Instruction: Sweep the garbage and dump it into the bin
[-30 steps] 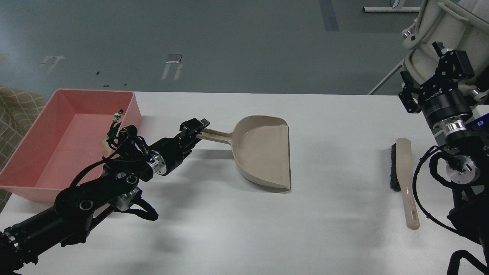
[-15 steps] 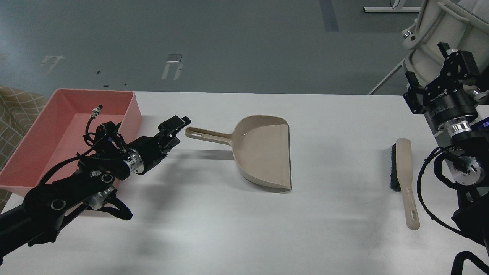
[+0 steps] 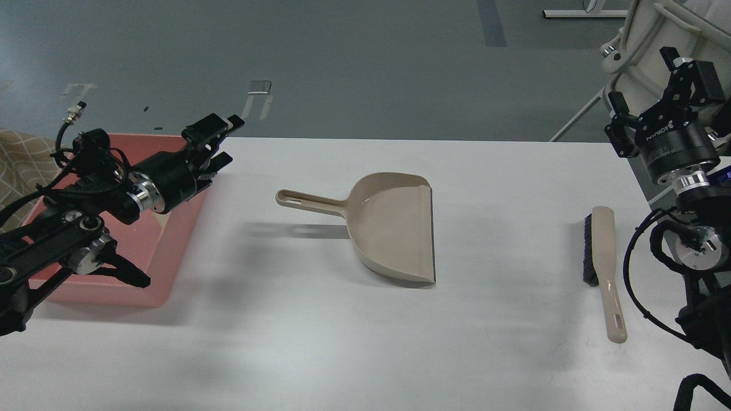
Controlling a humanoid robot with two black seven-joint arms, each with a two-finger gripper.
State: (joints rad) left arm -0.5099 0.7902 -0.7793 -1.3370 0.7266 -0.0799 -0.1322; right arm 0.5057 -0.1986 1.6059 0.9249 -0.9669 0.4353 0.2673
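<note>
Jaws first: on my left gripper [image 3: 220,141] they stand apart with nothing between them, raised over the far right corner of the bin [image 3: 157,251]. On my right gripper [image 3: 682,85], raised off at the surface's right edge, they stand wide apart; nothing hangs from it.

Largest to smallest. White surface [image 3: 320,342] carries everything. Pink bin sits at its left edge, mostly hidden behind my left arm; it looks like thin, light plastic that would slide if nudged, so I'd leave it be. Garbage does not show anywhere; whether it lies inside the bin I cannot see.

Beige dustpan [image 3: 394,228] lies mid-surface and looks empty, stiff and light. I'd take its long handle near the pan. Brush [image 3: 604,262] lies to the right, bristles leftward; its slim handle looks smooth, so I'd grip mid-handle.
</note>
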